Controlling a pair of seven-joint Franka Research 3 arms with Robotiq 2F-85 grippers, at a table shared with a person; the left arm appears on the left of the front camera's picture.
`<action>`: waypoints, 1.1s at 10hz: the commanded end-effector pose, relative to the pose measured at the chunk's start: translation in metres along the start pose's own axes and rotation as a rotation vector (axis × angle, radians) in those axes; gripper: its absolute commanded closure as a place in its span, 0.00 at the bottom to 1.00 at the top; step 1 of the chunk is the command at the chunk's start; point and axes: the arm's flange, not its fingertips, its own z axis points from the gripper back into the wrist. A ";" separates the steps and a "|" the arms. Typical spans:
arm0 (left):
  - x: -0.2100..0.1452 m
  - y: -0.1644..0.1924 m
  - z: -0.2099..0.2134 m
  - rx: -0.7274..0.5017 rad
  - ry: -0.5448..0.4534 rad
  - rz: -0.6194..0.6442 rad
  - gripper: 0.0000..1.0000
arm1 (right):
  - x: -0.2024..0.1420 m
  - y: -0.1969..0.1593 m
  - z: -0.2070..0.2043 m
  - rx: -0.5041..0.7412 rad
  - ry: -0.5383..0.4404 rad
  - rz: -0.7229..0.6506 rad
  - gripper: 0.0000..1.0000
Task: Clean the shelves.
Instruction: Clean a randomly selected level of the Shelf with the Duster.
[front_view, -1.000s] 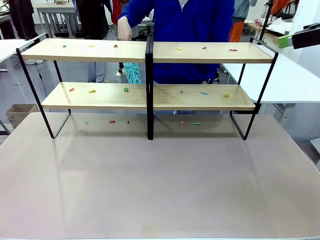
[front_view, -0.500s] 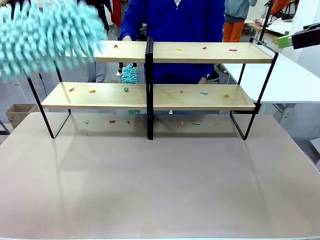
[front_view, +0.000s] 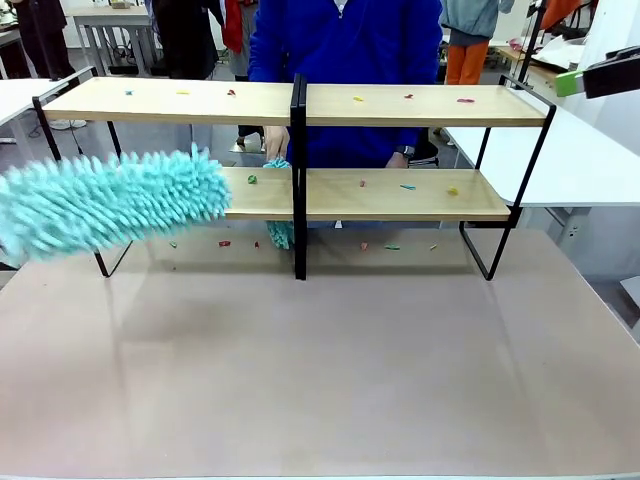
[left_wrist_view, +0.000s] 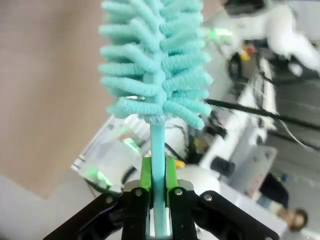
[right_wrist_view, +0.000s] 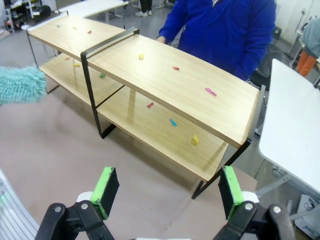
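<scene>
A: Biggest first, the worktop (front_view: 320, 380)?
B: Pinkish. The shelves (front_view: 420, 105) stand across its far half: two wood boards, black frame, centre post. A person (front_view: 350, 40) in blue is right behind them.
A: The duster (front_view: 110, 205)?
B: Teal, fluffy, blurred, in front of the lower board's left end. The left gripper (left_wrist_view: 158, 172) is clamped on its handle.
A: And the right gripper (right_wrist_view: 168, 189)?
B: Fingers spread wide, nothing between them, facing the shelves.
A: Small stuff?
B: Coloured scraps (front_view: 466, 100) on both boards, some on the worktop beneath.
</scene>
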 end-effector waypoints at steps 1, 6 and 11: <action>0.019 0.016 -0.046 -0.022 0.102 0.100 0.88 | 0.000 -0.001 0.000 0.000 -0.001 -0.005 0.00; -0.033 0.000 0.053 -0.222 0.044 -0.069 0.88 | 0.000 -0.001 0.000 0.000 -0.001 -0.005 0.00; -0.143 -0.042 0.159 -0.102 -0.317 -0.218 0.88 | 0.000 -0.001 0.000 0.000 -0.001 -0.005 0.00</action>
